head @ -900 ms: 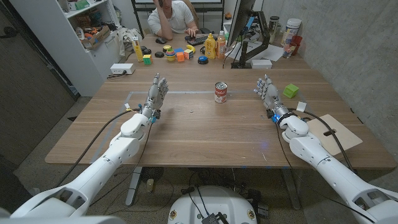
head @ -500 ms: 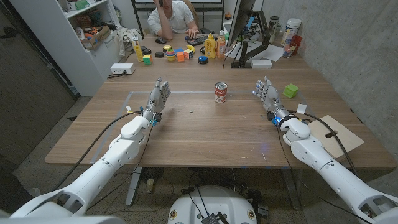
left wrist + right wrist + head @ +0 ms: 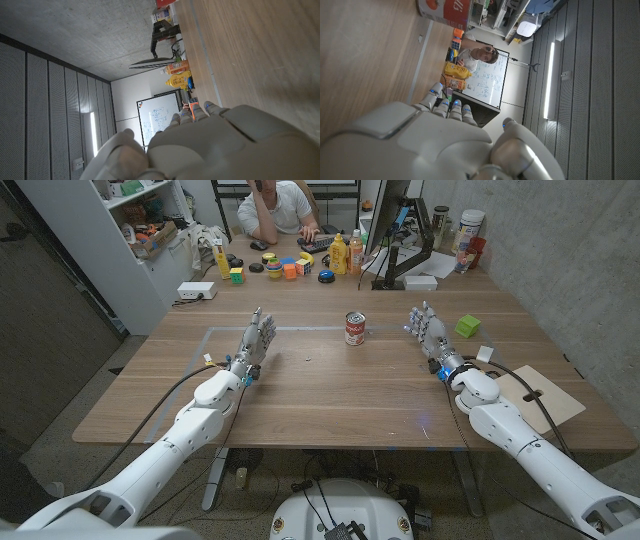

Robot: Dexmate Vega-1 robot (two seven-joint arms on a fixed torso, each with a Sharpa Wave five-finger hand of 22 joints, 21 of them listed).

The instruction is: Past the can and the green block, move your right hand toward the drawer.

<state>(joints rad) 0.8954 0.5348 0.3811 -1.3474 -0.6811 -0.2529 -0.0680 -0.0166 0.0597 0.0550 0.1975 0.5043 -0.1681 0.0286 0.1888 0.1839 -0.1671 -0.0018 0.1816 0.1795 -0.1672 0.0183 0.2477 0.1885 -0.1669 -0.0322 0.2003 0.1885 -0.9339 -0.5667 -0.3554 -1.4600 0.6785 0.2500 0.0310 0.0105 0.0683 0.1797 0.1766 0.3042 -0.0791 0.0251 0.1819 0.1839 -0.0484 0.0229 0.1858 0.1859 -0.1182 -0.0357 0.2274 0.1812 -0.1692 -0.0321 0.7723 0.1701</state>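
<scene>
Right hand is empty, fingers apart and pointing forward, sitting between the can and the green block, apart from both. Left hand is likewise empty with fingers spread, well to the can's other side. No drawer is identifiable in any view, so the target direction is a guess. Best bet: push straight forward through the gap and hold wrist height so the fingers clear both objects.

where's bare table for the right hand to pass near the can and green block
Bare wood lies between the can and the right hand, and in front of the can, between it and the left hand. The right hand stands close beside the green block, so that gap is tight. The table's far edge is crowded with bottles and toys.
</scene>
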